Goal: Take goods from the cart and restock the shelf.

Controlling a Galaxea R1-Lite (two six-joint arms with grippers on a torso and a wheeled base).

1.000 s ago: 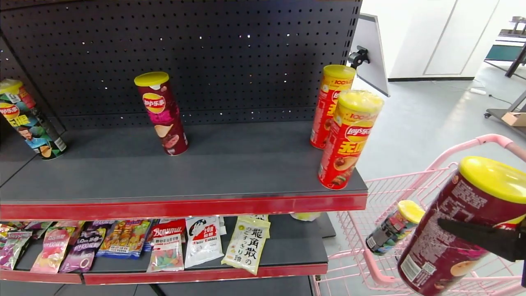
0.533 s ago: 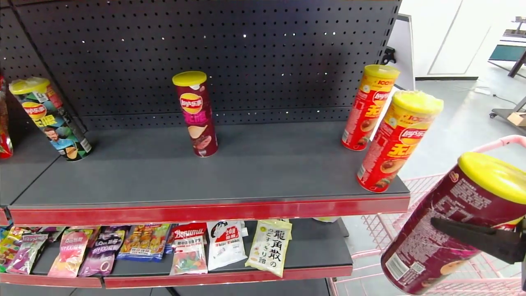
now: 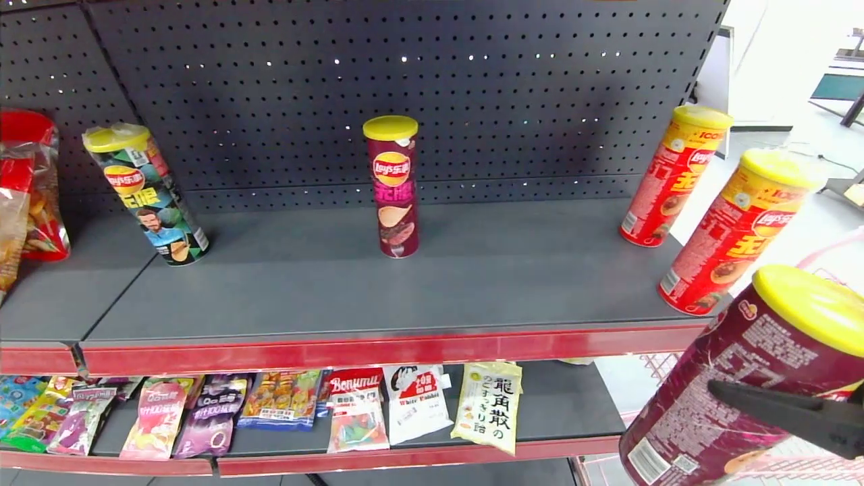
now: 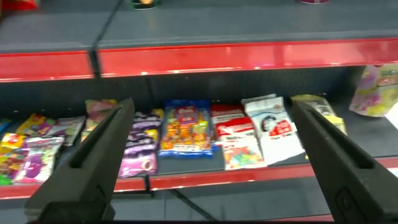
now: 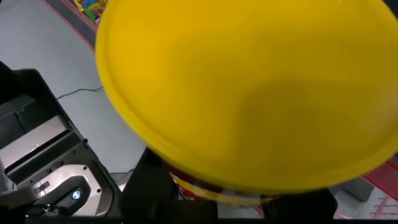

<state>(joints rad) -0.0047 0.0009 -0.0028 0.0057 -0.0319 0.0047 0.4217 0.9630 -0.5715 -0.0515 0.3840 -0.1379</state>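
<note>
The can [image 3: 729, 385] in play is a tall maroon tube of chips with a bright yellow lid [image 3: 813, 304], white print and a barcode down its side. It hangs in the air, tilted with its lid leaning away to the right, off the right end of the shelf [image 3: 405, 290] and in front of it, lower than the top board. It touches nothing but the right gripper [image 3: 790, 405].

From the head view I see the can's side and one black finger [image 3: 776, 403] lying across the label, pressed flat to it. The right wrist view looks down on the lid [image 5: 249, 87] from above, with the right gripper [image 5: 224, 199] closed against the tube just below the lid's rim, and grey floor beyond. That arm comes in from the lower right.

The left gripper [image 4: 214, 155] is held low in front of the shelving, level with the bottom row. Its two dark fingers [image 4: 93, 162] are spread wide with nothing between them, and past them lie the flat snack bags [image 4: 186, 127] under the red front edge [image 4: 249, 59].

On the top board stand a matching maroon can [image 3: 395, 189] in the middle, two red cans [image 3: 675, 175] at the right end, and a dark patterned can [image 3: 145, 196] to the left, all well apart from the held one.
</note>
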